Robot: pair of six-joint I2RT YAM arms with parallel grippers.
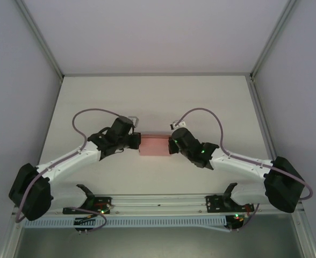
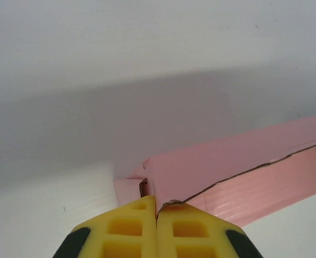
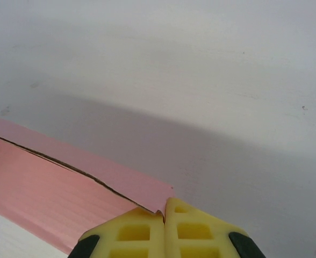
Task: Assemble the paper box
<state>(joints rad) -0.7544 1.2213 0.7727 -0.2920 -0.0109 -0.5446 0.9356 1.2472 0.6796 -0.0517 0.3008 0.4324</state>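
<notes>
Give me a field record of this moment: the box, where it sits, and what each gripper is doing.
object: paper box, pink card, a flap edge showing as a dark line along it
place: middle of the table, between the two grippers
left gripper: shut, seems to pinch the card at the box's left end
right gripper: shut, seems to pinch a corner at the box's right end
resting or lifted: cannot tell

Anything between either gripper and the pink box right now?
Nothing visible. The left gripper and right gripper are each shut on a card edge at opposite ends of the paper box, with bare table around it.
</notes>
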